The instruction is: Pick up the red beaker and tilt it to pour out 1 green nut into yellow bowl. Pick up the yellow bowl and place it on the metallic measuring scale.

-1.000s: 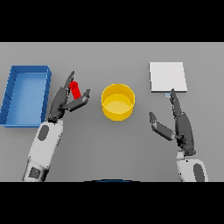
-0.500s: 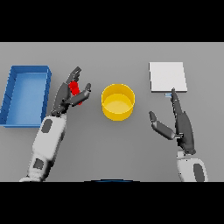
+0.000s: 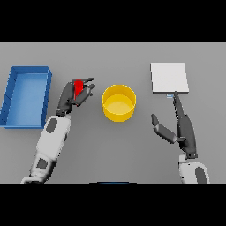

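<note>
The left hand (image 3: 73, 95) is closed round the red beaker (image 3: 78, 87), fingers and thumb curled about it so that only a small red patch shows between them; the beaker sits in the grip, and whether it is off the tabletop (image 3: 110, 145) cannot be told from this view. Just to the right of that hand stands the yellow bowl (image 3: 119, 103), upright on the tabletop, near the fingertips but apart from them; nothing can be made out inside it. To the left of the hand lies a blue tray (image 3: 25, 96), close beside the forearm.

The right hand (image 3: 181, 128) shows well to the right of the bowl, its fingers straight and its thumb spread toward the bowl, holding nothing; just beyond its fingertips lies the scale (image 3: 169, 77), a pale square plate, with the longest finger reaching up to its near edge. The bowl lies between the two hands.
</note>
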You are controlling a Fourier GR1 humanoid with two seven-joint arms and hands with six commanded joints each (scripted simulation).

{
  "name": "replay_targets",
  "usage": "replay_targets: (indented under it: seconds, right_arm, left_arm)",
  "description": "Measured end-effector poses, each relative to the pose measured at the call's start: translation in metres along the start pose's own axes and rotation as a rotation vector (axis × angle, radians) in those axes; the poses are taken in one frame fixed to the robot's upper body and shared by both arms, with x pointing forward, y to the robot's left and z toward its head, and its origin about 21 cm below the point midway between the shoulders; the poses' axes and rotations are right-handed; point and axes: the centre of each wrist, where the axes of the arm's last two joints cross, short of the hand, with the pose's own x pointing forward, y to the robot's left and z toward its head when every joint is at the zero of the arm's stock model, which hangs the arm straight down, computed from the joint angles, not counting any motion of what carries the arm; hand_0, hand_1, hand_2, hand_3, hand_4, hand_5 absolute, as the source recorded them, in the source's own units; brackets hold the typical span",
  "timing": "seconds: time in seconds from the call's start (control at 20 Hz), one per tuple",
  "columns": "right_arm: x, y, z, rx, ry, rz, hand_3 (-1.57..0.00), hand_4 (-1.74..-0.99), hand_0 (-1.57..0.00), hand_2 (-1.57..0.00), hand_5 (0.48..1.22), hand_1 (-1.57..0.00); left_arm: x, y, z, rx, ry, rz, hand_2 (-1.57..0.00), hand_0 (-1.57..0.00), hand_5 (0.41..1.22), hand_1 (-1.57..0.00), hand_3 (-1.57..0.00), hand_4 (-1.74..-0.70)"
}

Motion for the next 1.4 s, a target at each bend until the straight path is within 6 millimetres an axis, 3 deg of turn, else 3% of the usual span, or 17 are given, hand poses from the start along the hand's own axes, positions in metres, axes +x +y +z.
replay_targets:
  seconds: [0.25, 0.5, 0.75, 1.05, 1.25, 1.4]
  right_arm:
    - [0.0, -0.001, 0.0, -0.003, -0.008, 0.004, 0.0, -1.258, 0.0, 0.0, 0.646, 0.0]
    - [0.0, -0.001, -0.002, 0.003, -0.003, 0.02, 0.0, -1.262, 0.0, 0.0, 0.658, 0.0]
    - [0.001, -0.003, 0.001, 0.006, -0.016, 0.038, 0.0, -1.256, 0.0, 0.0, 0.674, 0.0]
    - [0.0, -0.003, 0.0, 0.014, 0.006, 0.036, 0.0, -1.255, 0.0, 0.0, 0.681, 0.0]
    - [0.0, 0.002, 0.003, 0.017, 0.006, 0.021, 0.0, -1.255, 0.0, 0.0, 0.689, 0.0]
    - [0.001, 0.002, 0.003, 0.021, 0.002, 0.019, 0.0, -1.267, 0.0, 0.0, 0.698, 0.0]
  left_arm:
    - [0.008, 0.005, -0.003, 0.066, -0.073, 0.078, -1.52, -1.52, 1.122, -1.52, -1.51, -1.68]
    - [0.041, 0.006, -0.001, 0.058, -0.165, 0.012, -1.56, -1.55, 1.114, -1.56, -1.55, -1.72]
    - [0.073, 0.01, -0.007, -0.056, -0.138, -0.269, -1.56, -1.56, 1.122, -1.56, -1.56, -1.73]
    - [0.08, 0.014, -0.012, -0.101, -0.097, -0.452, -1.57, -1.57, 1.117, -1.57, -1.57, -1.74]
    - [0.098, 0.011, -0.02, -0.128, -0.109, -0.751, -1.57, -1.57, 1.132, -1.57, -1.57, -1.74]
    - [0.105, -0.005, -0.023, -0.177, -0.146, -0.989, -1.57, -1.57, 1.161, -1.57, -1.57, -1.74]
